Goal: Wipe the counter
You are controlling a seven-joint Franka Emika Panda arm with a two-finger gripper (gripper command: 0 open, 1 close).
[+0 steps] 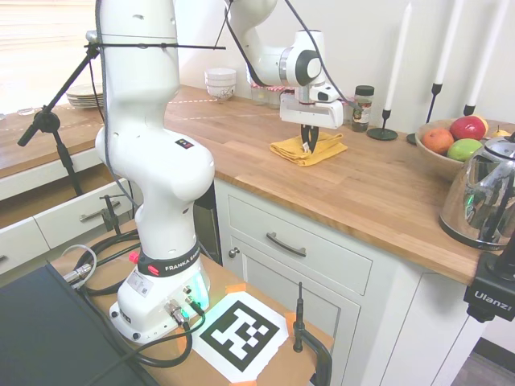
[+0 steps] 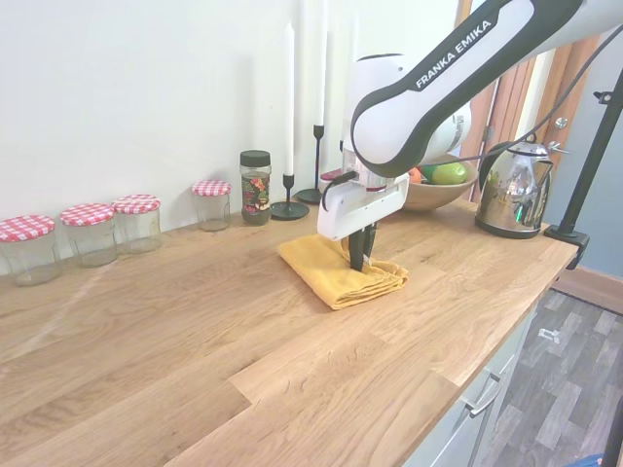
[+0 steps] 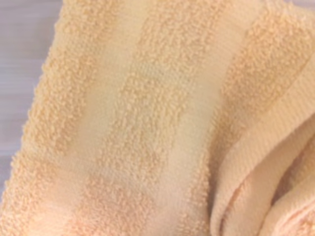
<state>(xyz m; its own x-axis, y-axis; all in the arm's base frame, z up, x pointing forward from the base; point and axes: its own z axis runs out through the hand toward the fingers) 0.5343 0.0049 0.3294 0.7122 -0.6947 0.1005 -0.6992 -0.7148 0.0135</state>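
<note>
The counter [image 1: 362, 189] [image 2: 195, 331] is a long warm-brown butcher-block top over white cabinets. On it lies a folded yellow terry cloth [image 1: 326, 150] [image 2: 326, 270], and its ribbed weave fills the wrist view [image 3: 147, 123]. My gripper [image 1: 307, 145] [image 2: 357, 257] points straight down onto the cloth's middle. Its dark fingers stand close together with their tips sunk in the fabric, shut on a fold of it. The cloth rests flat on the wood, one edge bunched toward the counter's front.
A spice jar [image 1: 363, 107] [image 2: 255, 187], tall white candles [image 1: 397, 56] [image 2: 288, 107], a fruit bowl [image 1: 438, 161] and a steel kettle [image 1: 483, 201] [image 2: 514, 190] stand beyond the cloth. Several jars with red checked lids [image 2: 88, 233] line the wall. Stacked bowls [image 1: 220, 83] sit further along.
</note>
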